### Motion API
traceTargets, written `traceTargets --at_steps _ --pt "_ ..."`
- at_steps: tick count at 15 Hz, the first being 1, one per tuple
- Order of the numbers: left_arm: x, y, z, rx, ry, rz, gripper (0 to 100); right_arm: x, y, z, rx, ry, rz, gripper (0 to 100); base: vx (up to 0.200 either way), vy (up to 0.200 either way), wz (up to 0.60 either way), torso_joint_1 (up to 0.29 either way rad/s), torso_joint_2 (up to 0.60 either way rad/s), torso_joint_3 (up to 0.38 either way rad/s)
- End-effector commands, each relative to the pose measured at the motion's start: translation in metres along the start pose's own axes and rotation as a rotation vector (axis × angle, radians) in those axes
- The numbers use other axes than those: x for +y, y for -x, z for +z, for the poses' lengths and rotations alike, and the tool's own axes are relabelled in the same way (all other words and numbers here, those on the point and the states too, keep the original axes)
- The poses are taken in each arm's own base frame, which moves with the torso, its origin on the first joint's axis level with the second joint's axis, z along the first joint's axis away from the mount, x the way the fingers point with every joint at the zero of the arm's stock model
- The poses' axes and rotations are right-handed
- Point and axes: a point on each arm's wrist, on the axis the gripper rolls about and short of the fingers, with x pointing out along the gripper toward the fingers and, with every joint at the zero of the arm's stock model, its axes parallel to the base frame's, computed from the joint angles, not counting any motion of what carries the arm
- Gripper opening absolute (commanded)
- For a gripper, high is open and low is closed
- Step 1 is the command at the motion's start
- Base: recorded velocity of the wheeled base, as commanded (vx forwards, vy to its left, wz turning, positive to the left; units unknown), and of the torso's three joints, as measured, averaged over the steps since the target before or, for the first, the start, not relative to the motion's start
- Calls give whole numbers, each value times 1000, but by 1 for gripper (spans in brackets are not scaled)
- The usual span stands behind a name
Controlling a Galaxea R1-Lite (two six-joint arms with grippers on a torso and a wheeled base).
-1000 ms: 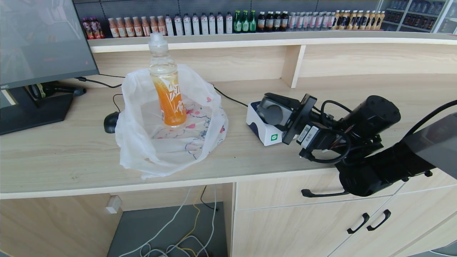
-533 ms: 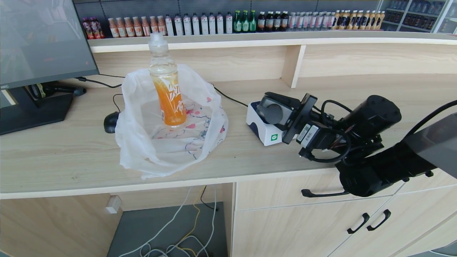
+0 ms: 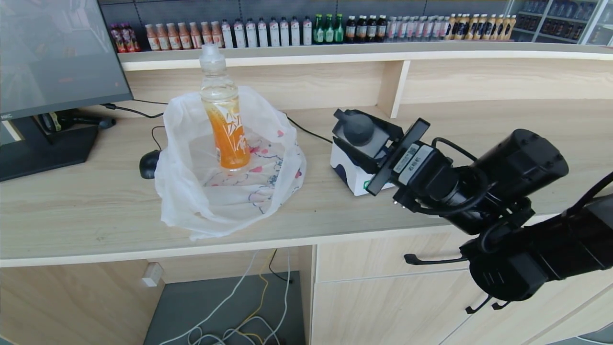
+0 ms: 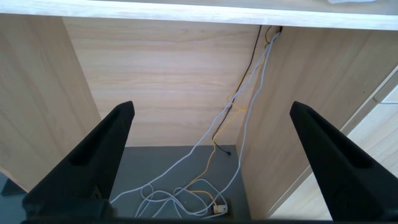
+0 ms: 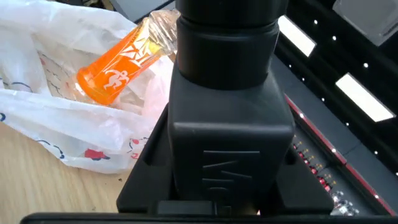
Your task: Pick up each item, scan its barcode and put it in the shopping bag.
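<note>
Starting with the head view, the right gripper (image 3: 371, 146) is clamped on a dark capped container (image 3: 355, 128), its cap pointing up and away from the wrist. Just below the gripper, and partly hidden behind it, sits the white scanner (image 3: 352, 179) on the wooden counter (image 3: 96, 215). Well off to the gripper's left the shopping bag (image 3: 191, 191) lies open, with an orange drink bottle (image 3: 225, 120) standing upright inside it. Farther from the gripper, beyond the bag, are a black mouse (image 3: 148, 164) and a monitor (image 3: 52, 52).

From the left wrist view, the left gripper (image 4: 211, 162) hangs released below the counter's edge, its two black fingers (image 4: 93, 162) spread wide with nothing between them. Ahead of it, loose cables (image 4: 186, 199) run down a wooden panel to the floor.

From the right wrist view, the right gripper (image 5: 224, 186) grasps the dark capped container (image 5: 227, 81) on both sides. Beyond the container are the shopping bag (image 5: 62, 137) and the orange drink bottle (image 5: 118, 65) in it.
</note>
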Motion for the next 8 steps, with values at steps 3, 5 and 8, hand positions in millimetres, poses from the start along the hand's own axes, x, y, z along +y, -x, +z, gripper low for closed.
traceTargets --at_steps 3,5,8 --pt "0 0 0 0 0 0 100 -15 7 38 16 -264 -111 0 0 0 0 0 0 0" --pt "0 0 0 -1 0 0 100 -12 15 37 79 -420 -151 0 0 0 0 0 0 0" --pt "0 0 0 0 0 0 100 -6 28 32 199 -707 -280 0 0 0 0 0 0 0"
